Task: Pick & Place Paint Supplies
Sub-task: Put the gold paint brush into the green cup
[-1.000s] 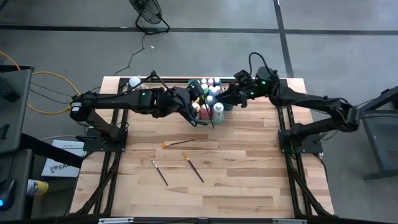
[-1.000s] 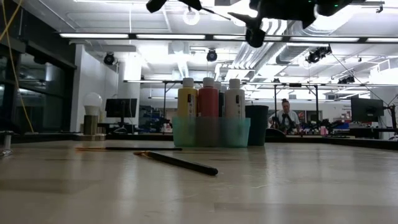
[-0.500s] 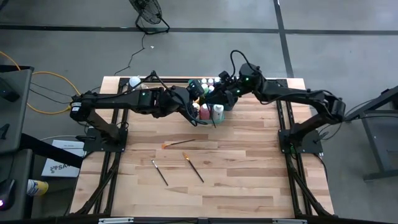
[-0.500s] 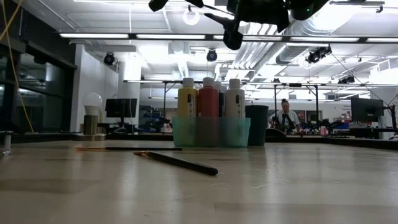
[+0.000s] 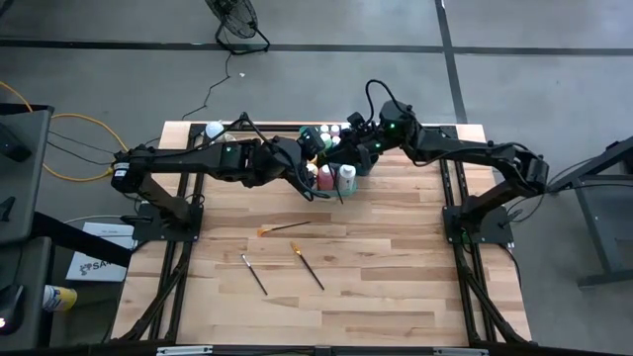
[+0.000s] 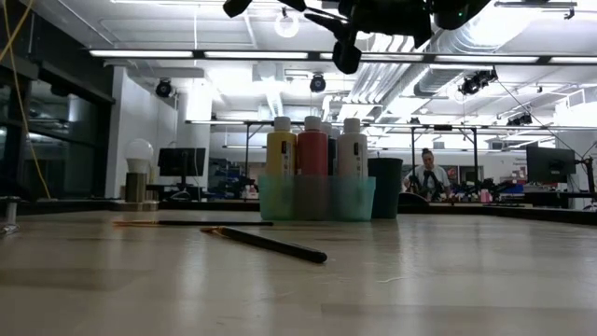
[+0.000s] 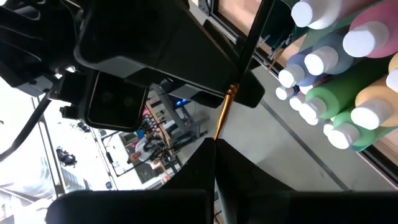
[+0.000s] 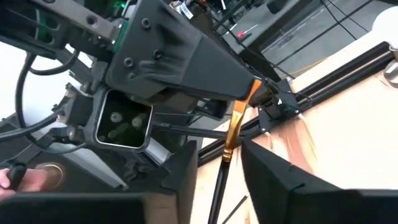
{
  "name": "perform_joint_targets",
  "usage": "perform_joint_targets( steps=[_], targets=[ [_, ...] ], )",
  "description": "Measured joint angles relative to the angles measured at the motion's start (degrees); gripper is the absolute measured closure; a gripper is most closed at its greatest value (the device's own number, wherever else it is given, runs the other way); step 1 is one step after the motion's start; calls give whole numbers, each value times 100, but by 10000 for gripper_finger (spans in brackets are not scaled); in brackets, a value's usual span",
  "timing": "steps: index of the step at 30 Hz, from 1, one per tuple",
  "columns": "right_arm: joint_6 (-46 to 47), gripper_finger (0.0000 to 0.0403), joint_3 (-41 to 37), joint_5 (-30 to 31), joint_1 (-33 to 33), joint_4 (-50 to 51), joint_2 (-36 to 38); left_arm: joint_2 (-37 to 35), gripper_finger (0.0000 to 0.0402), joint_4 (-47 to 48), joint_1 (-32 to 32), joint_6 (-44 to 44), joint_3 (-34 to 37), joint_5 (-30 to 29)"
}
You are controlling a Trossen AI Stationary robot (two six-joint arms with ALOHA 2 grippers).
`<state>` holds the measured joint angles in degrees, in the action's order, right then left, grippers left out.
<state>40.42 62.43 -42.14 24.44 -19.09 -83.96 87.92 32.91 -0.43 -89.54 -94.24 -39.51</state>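
Above the teal tray (image 5: pixel 364 170) of paint bottles (image 5: pixel 346 178), a paintbrush (image 7: pixel 222 115) is pinched by the left gripper (image 5: pixel 315 168), flanked by the right gripper's (image 5: pixel 348 148) parted jaws; three brushes (image 5: pixel 307 265) are left on the table (image 5: pixel 396 267).

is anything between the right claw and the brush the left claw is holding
Nothing visible does. The thin dark paintbrush with an orange ferrule, pinched by the left claw, runs between the right claw's open fingers, with a gap on each side.

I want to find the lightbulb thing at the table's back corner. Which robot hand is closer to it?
Left. The left hand sits partway along from the bulb-topped object, by the bottles; the right hand is farther along.
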Motion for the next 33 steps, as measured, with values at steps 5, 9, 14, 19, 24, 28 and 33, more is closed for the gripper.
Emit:
perform_joint_targets(
  steps=[5, 9, 14, 19, 24, 28, 33],
  targets=[
    [-17, 338, 0, 3, -8, -2, 0, 0, 401, -4, 0, 2, 0, 6],
    [-17, 378, 0, 12, -6, 27, 0, 0, 401, -35, 0, 4, 0, 7],
    [-132, 392, -2, -1, -4, 29, 0, -2, 401, -31, 0, 26, 0, 10],
    [-142, 395, -2, 25, -6, 13, 0, -2, 390, -24, 0, 123, 0, 9],
    [-150, 397, -2, 57, -6, -10, 0, -27, 338, -10, 2, 386, 0, 9],
    [-216, 397, -2, 62, 3, 110, 7, -95, 280, -18, 2, 788, 4, -191],
    [-692, 398, -2, 664, 2, 773, 267, -222, 226, 171, 4, 1941, 4, -1077]
  ],
)
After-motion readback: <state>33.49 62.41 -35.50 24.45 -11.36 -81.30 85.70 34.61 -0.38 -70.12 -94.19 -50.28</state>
